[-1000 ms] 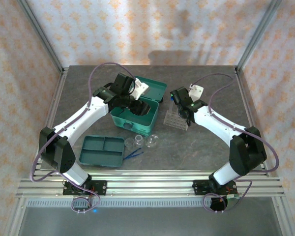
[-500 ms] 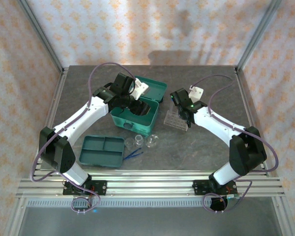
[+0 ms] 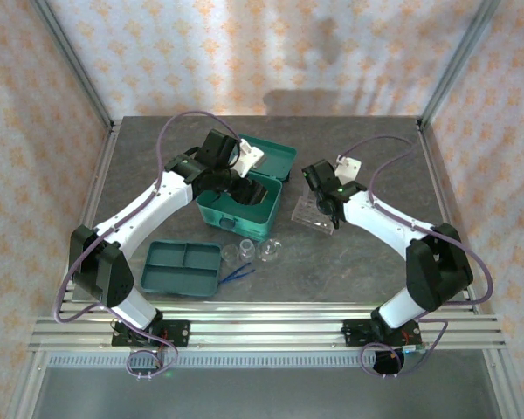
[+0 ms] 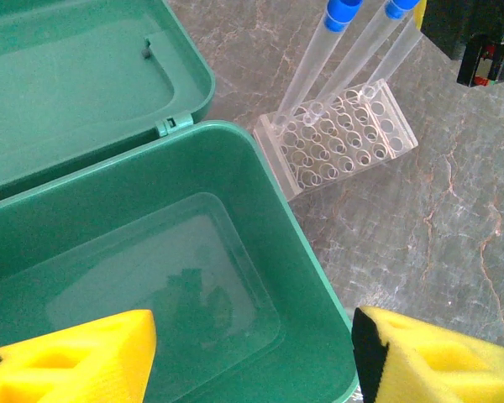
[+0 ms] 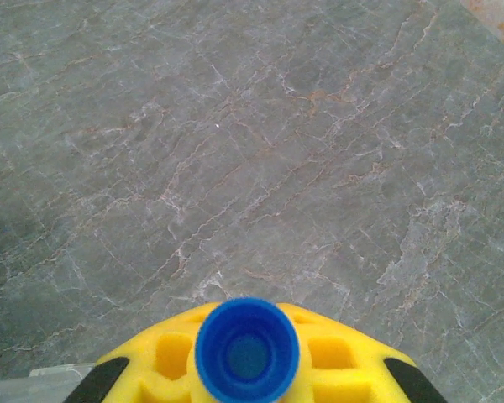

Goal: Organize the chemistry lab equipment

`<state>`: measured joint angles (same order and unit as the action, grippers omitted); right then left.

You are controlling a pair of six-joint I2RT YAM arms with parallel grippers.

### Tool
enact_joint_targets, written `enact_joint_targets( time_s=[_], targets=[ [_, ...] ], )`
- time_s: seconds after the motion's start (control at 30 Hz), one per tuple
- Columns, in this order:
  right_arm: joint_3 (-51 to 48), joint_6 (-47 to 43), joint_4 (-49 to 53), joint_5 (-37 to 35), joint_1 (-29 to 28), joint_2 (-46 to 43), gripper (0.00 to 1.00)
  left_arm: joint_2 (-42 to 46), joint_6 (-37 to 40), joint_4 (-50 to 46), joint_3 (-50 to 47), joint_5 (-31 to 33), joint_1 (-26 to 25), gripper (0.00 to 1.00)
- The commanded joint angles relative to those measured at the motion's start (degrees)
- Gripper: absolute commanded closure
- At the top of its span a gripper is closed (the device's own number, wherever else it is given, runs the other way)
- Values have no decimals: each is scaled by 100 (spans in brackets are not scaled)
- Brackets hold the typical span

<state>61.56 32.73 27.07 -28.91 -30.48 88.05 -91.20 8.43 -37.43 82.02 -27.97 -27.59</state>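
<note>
Beneath your right claw point(image 3: 325, 202), clamped on a blue-capped test tube point(image 5: 246, 350) held cap-up, the perforated rack point(image 3: 304, 215) sits toward 7 o'clock.

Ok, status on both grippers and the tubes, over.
Left gripper open above open teal case. Right gripper shut on test tube at the rack. Two other tubes beside it.
</note>
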Motion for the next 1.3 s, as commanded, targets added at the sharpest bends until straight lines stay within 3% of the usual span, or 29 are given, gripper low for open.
enact_joint_targets(
  time_s=[0.0,1.27],
  targets=[
    [-91,119,35,-111,-55,58,90,225,16,60,-63,142,44,35],
    [59,79,175,-203,-99,-90,72,312,21,100,-131,116,71,35]
  ],
)
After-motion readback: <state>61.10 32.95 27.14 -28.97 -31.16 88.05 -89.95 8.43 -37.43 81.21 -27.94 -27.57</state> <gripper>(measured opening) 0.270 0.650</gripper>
